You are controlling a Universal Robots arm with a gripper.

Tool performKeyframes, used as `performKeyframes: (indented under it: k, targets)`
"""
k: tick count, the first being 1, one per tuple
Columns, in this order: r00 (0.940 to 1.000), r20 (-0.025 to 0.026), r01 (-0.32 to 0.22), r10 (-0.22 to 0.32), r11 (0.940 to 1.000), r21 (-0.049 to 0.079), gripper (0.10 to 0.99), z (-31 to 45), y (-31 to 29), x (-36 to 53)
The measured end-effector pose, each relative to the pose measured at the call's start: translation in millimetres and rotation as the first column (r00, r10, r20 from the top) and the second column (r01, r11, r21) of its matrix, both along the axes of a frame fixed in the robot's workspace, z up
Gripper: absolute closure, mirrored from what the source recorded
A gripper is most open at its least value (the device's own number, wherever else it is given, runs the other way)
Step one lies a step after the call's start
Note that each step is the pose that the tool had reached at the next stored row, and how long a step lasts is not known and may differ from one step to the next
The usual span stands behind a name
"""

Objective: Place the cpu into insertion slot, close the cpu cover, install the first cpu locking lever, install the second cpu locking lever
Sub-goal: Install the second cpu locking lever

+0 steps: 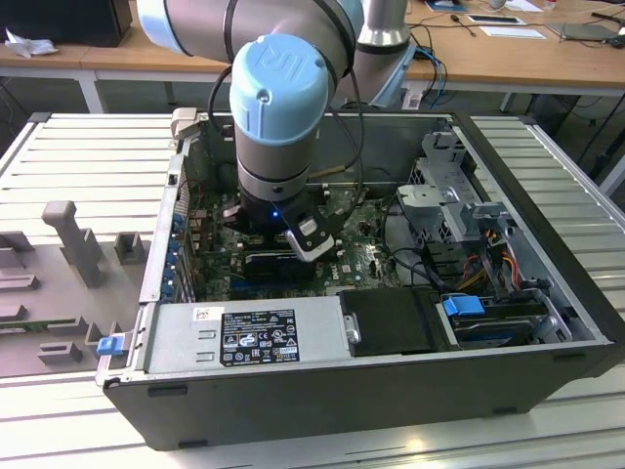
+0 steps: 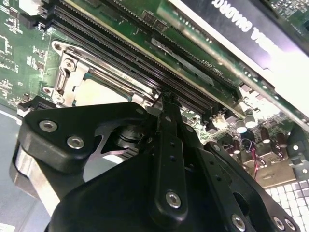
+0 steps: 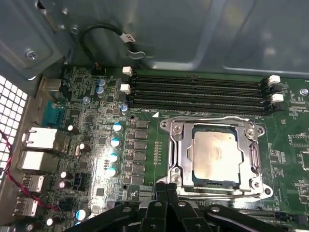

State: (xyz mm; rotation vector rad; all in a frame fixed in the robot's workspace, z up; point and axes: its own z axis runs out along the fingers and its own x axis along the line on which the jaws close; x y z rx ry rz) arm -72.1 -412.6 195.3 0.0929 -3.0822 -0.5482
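First wrist view: cpu [image 3: 215, 155] lies flat, apparently under cpu cover [image 3: 179, 153].

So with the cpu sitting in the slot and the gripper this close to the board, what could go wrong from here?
1. The gripper hangs right at the edge of the cover, which lies around the cpu; a skewed push could scrape the chip or bend the frame.
2. Memory slots run close beside the socket, so sideways drift could strike them.
3. In the exterior view the arm reaches deep into the case, near loose cables that could snag.
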Motion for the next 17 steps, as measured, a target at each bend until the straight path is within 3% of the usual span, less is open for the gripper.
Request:
performKeyframes:
  k: [3, 7, 10, 13, 17]
  targets:
    - [1.0, 0.0001, 0.0, 0.0, 0.9999, 0.013, 0.98, -3.1, 0.1, 0.0]
    - [1.0, 0.0001, 0.0, 0.0, 0.9998, 0.019, 0.98, -3.6, -0.1, -5.9]
    - [1.0, -0.0004, 0.0, 0.0, 0.9997, 0.024, 0.98, 15.2, 0.0, -7.4]
    - [1.0, -0.0009, 0.0, 0.0, 0.9997, 0.024, 0.98, 25.3, 0.0, -7.3]
    - [1.0, -0.0008, 0.0, 0.0, 0.9997, 0.025, 0.98, 28.3, 0.0, -7.3]
